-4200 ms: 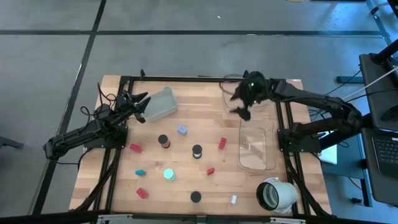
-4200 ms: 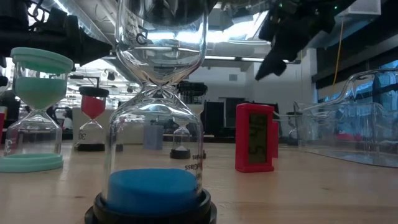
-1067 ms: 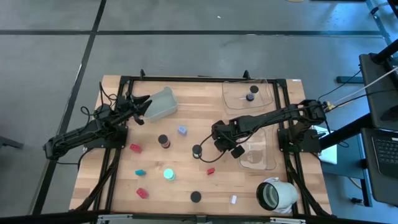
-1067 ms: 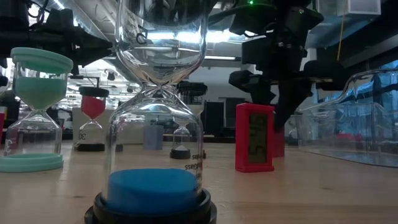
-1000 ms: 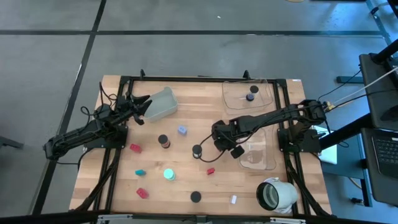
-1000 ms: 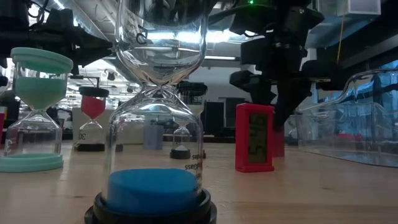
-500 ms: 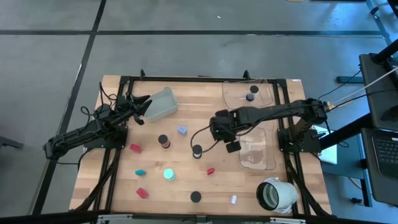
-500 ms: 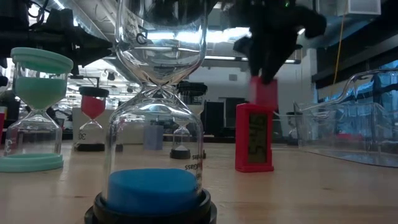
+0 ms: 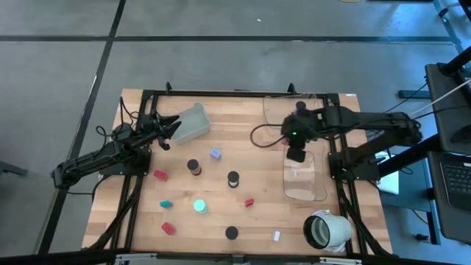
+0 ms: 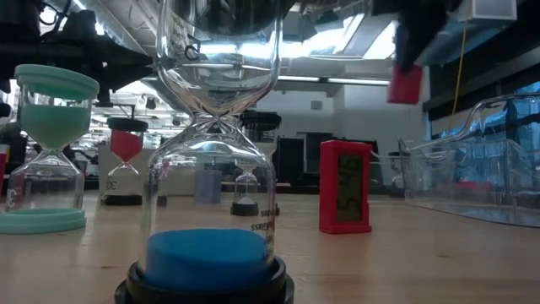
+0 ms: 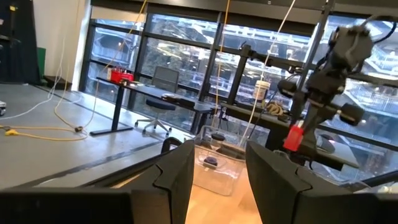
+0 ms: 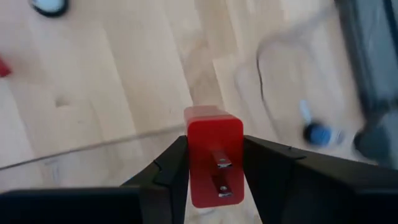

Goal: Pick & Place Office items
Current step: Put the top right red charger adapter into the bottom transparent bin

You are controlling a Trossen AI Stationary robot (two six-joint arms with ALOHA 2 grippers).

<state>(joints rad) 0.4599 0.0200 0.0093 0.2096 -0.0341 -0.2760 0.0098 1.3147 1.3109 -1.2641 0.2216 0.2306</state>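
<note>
While the left arm (image 9: 110,156) waits, right fingers (image 12: 214,163) grip a red block (image 12: 213,163) aloft.

The wooden table (image 9: 221,210) bears scattered red blocks (image 9: 160,175), black cylinders (image 9: 193,167), clear trays (image 9: 303,184), seemingly hourglasses.

Setting: robotics lab or workshop in a large open industrial hall. Evidence: wooden bench (image 9: 221,199) on a black metal frame, standing on grey concrete floor (image 9: 66,81) with dark seams; beyond the bench, a wall of tall windows (image 11: 186,50), a desk (image 11: 143,90) with office chair (image 11: 158,106), yellow cables hanging overhead; right of the bench, a laptop (image 9: 455,184); bright ceiling lights (image 10: 337,46).
</note>
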